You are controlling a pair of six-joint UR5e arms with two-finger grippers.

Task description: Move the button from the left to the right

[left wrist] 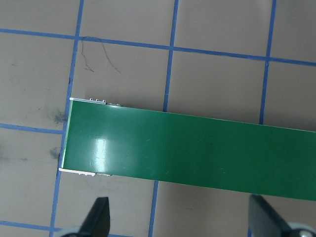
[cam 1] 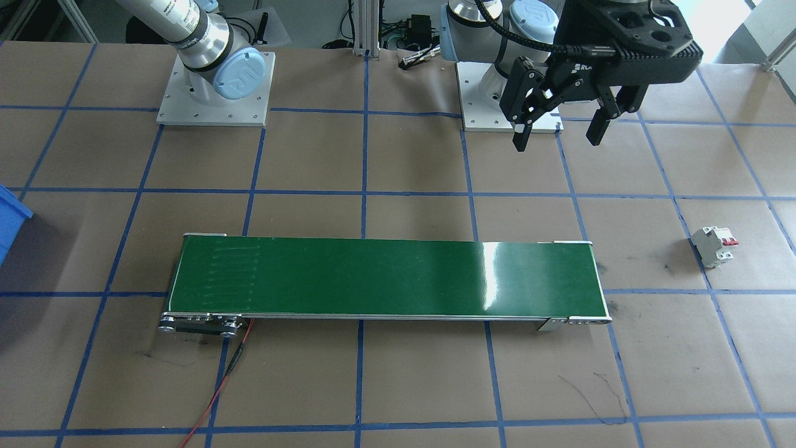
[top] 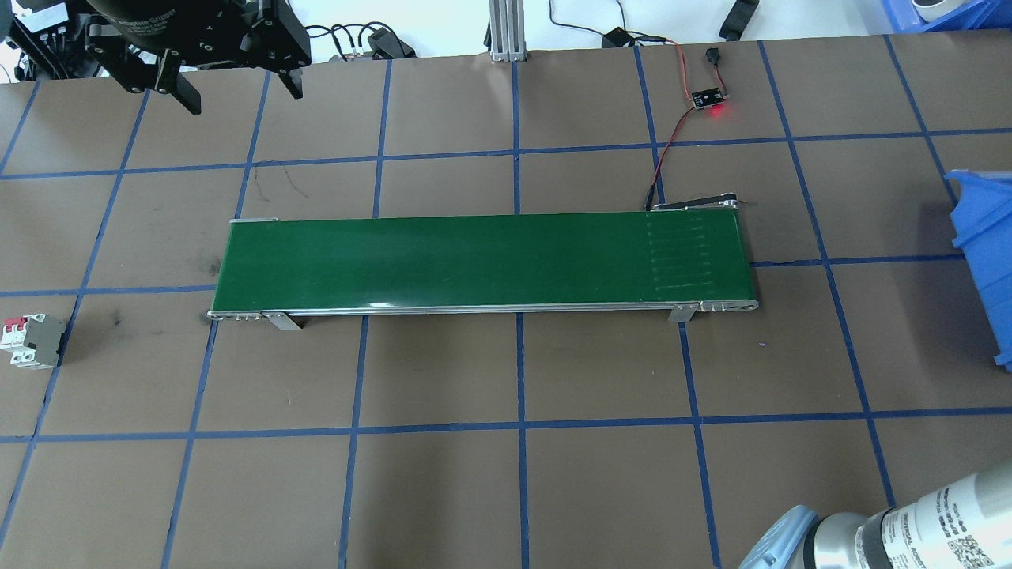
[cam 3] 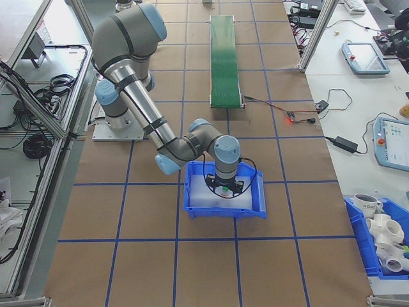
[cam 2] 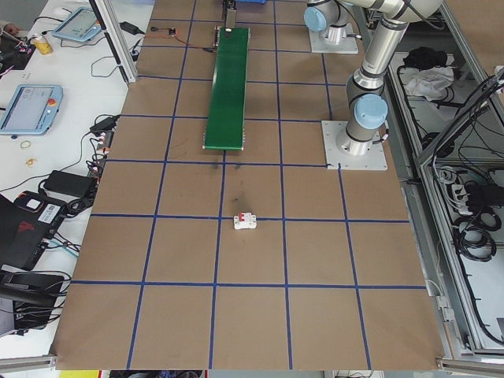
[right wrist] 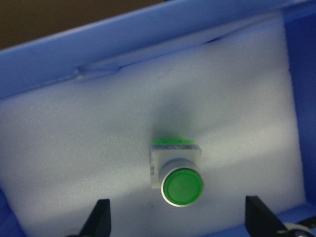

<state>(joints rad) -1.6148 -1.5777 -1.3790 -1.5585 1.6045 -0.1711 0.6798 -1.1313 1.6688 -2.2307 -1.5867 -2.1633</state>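
The button (right wrist: 178,174), green cap on a white blocky base, lies on white foam (right wrist: 74,148) inside the blue bin (right wrist: 98,44). My right gripper (right wrist: 178,219) hangs just over it, open, one finger on each side and neither touching it. In the exterior right view the right gripper (cam 3: 224,184) reaches down into the blue bin (cam 3: 192,208). My left gripper (cam 1: 558,137) is open and empty, raised high near its base, also visible as left gripper (top: 237,93) and left gripper (left wrist: 180,219).
A long green conveyor belt (top: 482,261) crosses the table's middle, with a wired sensor board (top: 709,99) lit red behind it. A white circuit breaker (cam 1: 715,244) with red toggles lies on the robot's left side. The blue bin (top: 984,261) stands at the robot's right.
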